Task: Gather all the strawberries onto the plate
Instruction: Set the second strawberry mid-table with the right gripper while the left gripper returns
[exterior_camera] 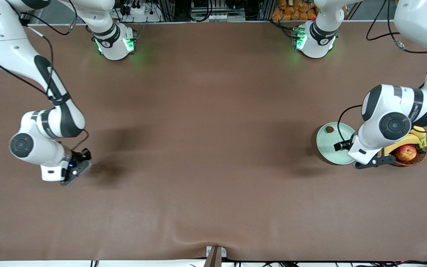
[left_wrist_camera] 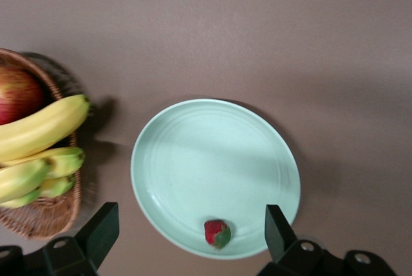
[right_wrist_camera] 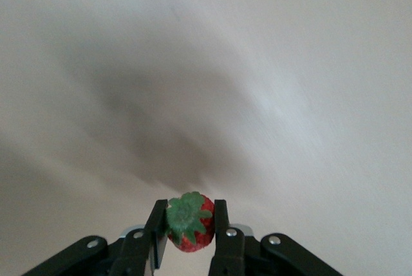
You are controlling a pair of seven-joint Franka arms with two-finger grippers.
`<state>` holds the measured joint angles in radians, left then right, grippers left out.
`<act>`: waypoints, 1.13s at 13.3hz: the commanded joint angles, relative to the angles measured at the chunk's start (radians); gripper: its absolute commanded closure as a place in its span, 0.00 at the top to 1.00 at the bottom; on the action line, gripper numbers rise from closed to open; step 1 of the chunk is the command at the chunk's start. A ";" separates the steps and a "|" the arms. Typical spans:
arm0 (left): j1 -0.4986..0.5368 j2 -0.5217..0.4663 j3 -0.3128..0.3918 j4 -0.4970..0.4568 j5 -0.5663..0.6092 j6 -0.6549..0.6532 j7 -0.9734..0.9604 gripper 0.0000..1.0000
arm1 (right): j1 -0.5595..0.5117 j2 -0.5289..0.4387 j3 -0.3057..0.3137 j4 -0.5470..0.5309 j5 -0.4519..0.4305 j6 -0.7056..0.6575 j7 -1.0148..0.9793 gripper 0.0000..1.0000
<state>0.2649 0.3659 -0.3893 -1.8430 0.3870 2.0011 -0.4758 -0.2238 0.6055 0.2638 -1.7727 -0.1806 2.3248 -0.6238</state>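
Brown matting covers the whole table (exterior_camera: 206,155), smooth apart from a ripple at its camera edge, and no brand or lettering can be read anywhere on it. Over at the left arm's end sits the pale mint-green plate (exterior_camera: 328,148), round and shallow with a raised rim, and one strawberry (exterior_camera: 329,129) lies in it at about eleven o'clock in the front view, just inside the rim. Small, red, dark green cap. In the left wrist view that strawberry (left_wrist_camera: 217,233) rests between the two black fingers (left_wrist_camera: 100,228), and the left gripper (left_wrist_camera: 190,231) hangs over the plate (left_wrist_camera: 212,160) with its fingers spread wide, touching nothing. Just beside the plate, at three o'clock, a brown wicker basket (exterior_camera: 415,158) holds bananas (exterior_camera: 408,141) and a red-yellow apple (exterior_camera: 406,152). At the right arm's end, the right gripper (right_wrist_camera: 190,228) is clamped on a second strawberry (right_wrist_camera: 188,221), leafy cap facing the wrist camera, low over bare table.
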 commanded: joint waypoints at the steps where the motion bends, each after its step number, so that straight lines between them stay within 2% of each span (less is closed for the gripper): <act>1: 0.010 -0.015 -0.051 0.085 -0.003 -0.126 -0.001 1.00 | 0.099 0.011 -0.003 0.018 0.055 -0.019 0.146 0.00; 5: 0.005 -0.016 -0.077 0.212 -0.129 -0.267 -0.003 1.00 | 0.256 0.049 -0.003 0.068 0.075 -0.015 0.468 0.00; 9: 0.008 -0.016 -0.128 0.298 -0.213 -0.331 -0.017 1.00 | 0.417 0.103 -0.003 0.165 0.214 -0.015 0.726 0.00; 11: 0.005 -0.016 -0.132 0.309 -0.249 -0.338 -0.018 1.00 | 0.496 0.135 -0.005 0.208 0.265 -0.010 0.839 0.00; 13: 0.007 -0.016 -0.152 0.300 -0.261 -0.344 -0.020 1.00 | 0.582 0.160 -0.005 0.255 0.268 0.004 0.959 0.00; 15: 0.005 -0.015 -0.152 0.298 -0.260 -0.361 -0.020 1.00 | 0.642 0.210 -0.005 0.289 0.270 0.103 1.057 0.00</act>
<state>0.2627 0.3489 -0.5310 -1.5515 0.1427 1.6652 -0.4882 0.3665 0.7516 0.2679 -1.5566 0.0677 2.3732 0.3561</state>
